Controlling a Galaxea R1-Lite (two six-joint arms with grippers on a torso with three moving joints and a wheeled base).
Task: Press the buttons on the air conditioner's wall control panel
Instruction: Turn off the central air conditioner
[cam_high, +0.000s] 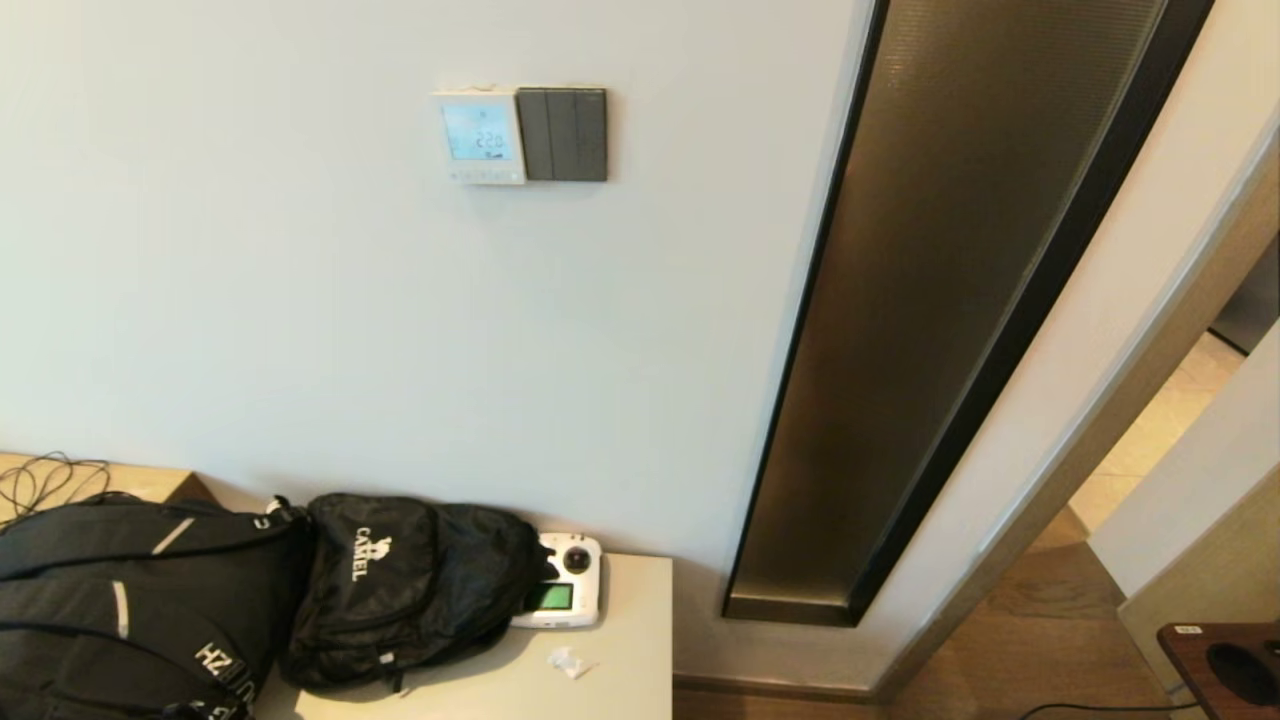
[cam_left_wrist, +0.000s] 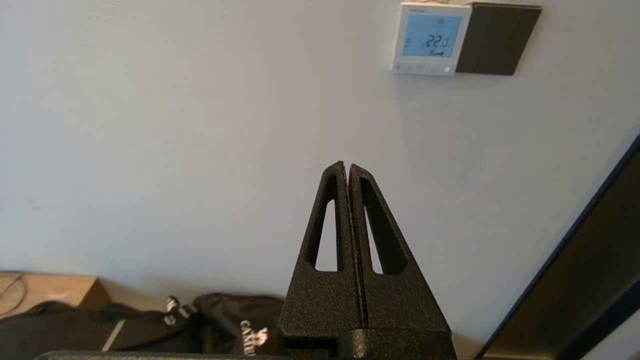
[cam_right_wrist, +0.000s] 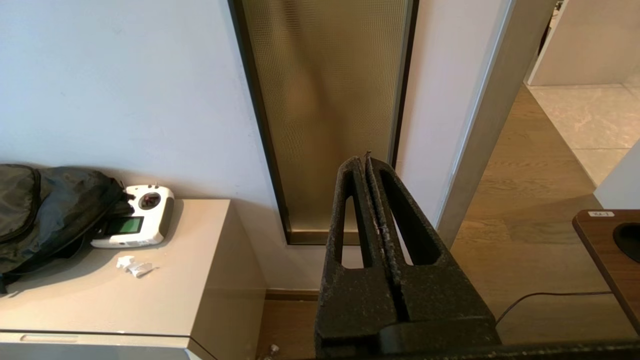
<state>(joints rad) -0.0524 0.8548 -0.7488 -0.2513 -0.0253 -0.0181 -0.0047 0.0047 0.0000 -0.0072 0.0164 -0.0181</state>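
Your left gripper (cam_left_wrist: 348, 167) is clenched empty, well short of the wall control panel (cam_left_wrist: 431, 38) (screen lit, reads 22.0), buttons (cam_left_wrist: 422, 68) along its bottom edge. Right gripper (cam_right_wrist: 366, 161) also clenched, low near the bench (cam_right_wrist: 150, 295).

Left gripper (cam_left_wrist: 348, 165): fingers pressed together, tips meeting, nothing between them; pointed toward wall, clear of it, no contact. Right gripper (cam_right_wrist: 367, 159): fingers likewise closed flat against each other, empty; aimed lower, toward foot of wall and floor, touching nothing. Neither arm shows in head view; only finger pairs and wrist mounts visible in own wrist views.
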